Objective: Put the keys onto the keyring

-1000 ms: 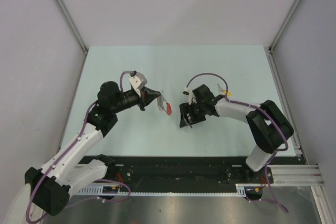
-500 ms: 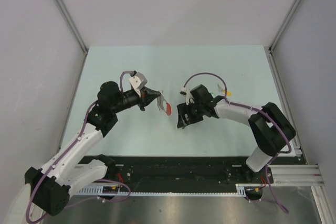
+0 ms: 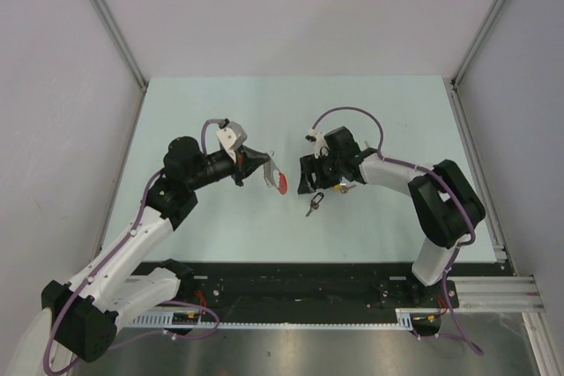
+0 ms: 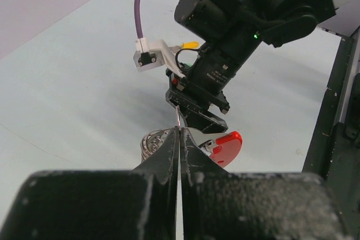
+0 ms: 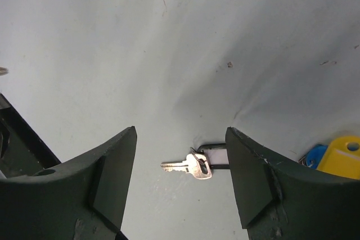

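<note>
My left gripper is shut on the keyring and holds it above the table. The keyring is grey metal loops with a red oval tag, and the tag also shows in the top view. My right gripper is open and empty, close to the right of the tag. The black-headed key lies flat on the table just in front of it. In the right wrist view this key lies between and below my open jaws. A blue key head and a yellow one lie at the lower right.
The black rail with the arm bases runs along the near edge. Grey walls and metal frame posts close in the pale green table at the back and sides.
My right gripper has drawn back toward the far side. The black-headed key, which the gripper covered before, now lies uncovered on the table. The left gripper has not moved.
</note>
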`<state>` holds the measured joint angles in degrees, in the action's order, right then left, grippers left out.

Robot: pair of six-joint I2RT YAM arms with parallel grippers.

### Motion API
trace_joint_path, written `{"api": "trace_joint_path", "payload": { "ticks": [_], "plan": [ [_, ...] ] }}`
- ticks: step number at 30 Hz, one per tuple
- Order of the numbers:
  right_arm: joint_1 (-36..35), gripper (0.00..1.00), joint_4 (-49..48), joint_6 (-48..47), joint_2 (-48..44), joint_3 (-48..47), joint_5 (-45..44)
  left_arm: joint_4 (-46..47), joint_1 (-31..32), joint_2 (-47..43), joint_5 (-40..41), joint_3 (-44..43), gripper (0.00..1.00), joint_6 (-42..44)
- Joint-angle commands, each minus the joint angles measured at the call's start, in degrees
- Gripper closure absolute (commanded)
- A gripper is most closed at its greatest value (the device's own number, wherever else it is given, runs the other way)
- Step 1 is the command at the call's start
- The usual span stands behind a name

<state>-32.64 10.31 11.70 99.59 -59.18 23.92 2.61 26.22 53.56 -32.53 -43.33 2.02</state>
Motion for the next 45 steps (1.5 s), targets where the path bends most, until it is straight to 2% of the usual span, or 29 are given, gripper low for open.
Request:
{"api": "trace_joint_path", "payload": {
  "ticks": [1, 6, 14, 22, 32, 33, 35, 38, 41, 45],
  "plan": [
    [0.30, 0.30, -1.69, -1.07, 2.36, -1.91, 1.74, 1.96, -0.38, -1.53, -0.25, -2.72, 1.00, 1.14],
    [0.39, 0.31, 0.59, -0.63, 2.63, -1.91, 1.57, 1.87, -0.38, -1.62, -0.16, -2.81, 1.00, 1.23],
    [0.04, 0.31, 9.55, -1.07, 1.66, -1.47, -0.54, 1.96, -0.38, -1.35, -0.34, -2.81, 0.99, 1.06],
    [-0.40, 0.35, 14.21, -1.68, -3.07, -0.50, -2.12, 1.96, -0.38, -1.09, -0.16, -2.72, 1.00, 1.05],
    [-8.48, 0.45, 12.81, -13.18, -12.05, -1.11, -16.70, 1.87, -0.38, -1.09, -0.16, -2.81, 1.00, 1.23],
    [-9.45, 0.47, 13.94, -13.81, -11.97, -1.64, -20.89, 1.87, -0.38, -1.18, -0.07, -2.72, 1.00, 1.23],
    [-11.47, 0.52, 15.53, -15.04, -10.39, -3.92, -23.91, 1.78, -0.38, -1.18, 0.02, -2.72, 1.00, 1.14],
    [-13.76, 0.54, 18.34, -16.01, -8.46, -6.38, -27.34, 1.35, -0.38, -1.62, 0.80, -2.81, 1.00, 1.58],
    [-16.21, 0.56, 20.27, -16.89, -5.82, -8.14, -30.33, -1.90, -0.38, -3.37, 5.01, -3.51, 1.00, 4.12],
    [-18.86, 0.61, 21.42, -17.77, -3.01, -9.55, -33.50, -8.23, -0.38, -7.14, 14.40, -3.34, 1.00, 6.59]
  ]
}}
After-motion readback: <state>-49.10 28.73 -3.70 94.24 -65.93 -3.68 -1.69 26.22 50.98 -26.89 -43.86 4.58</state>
